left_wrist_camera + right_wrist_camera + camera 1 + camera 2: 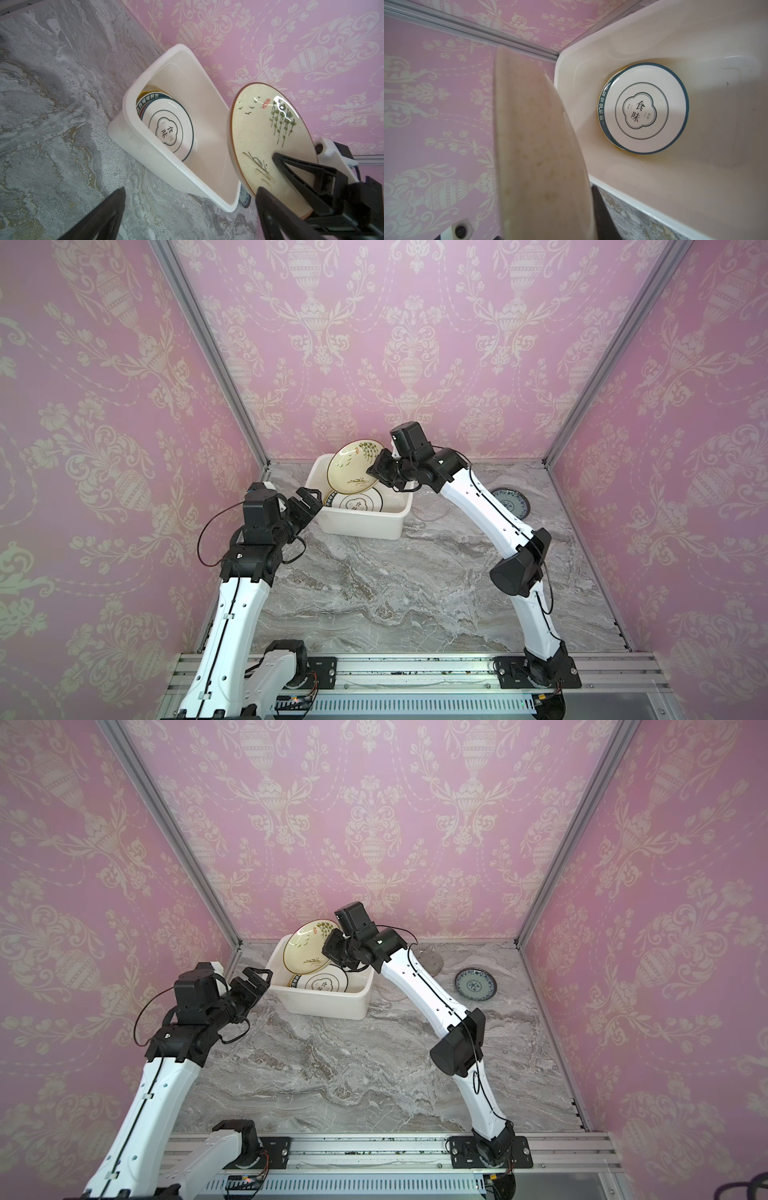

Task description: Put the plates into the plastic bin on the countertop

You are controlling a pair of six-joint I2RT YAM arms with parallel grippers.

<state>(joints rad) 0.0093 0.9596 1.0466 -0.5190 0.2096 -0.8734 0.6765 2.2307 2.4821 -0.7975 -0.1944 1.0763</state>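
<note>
Countertop (374, 593): one bin (361, 526), one sprigged plate (349, 466) aloft.

The white plastic bin (361, 526) stands at the back of the grey marble table (395, 593), holding stacked white plates (355, 502) with dark lettered rims. A cream sprigged plate (351, 466) tilts steeply above it, pinched by the right gripper (372, 471). A clear glass plate (432, 511) lies just beside the bin, a blue-patterned plate (510, 502) farther right.

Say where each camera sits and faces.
Top views: high in front, looking down at the counter; left arm, right arm show.
Left wrist: beside the bin, facing the sprig plate in the right hand; own fingers show.
Right wrist: behind that plate, looking into the bin; one finger shows.
Both wrist views share the lettered plate.
</note>
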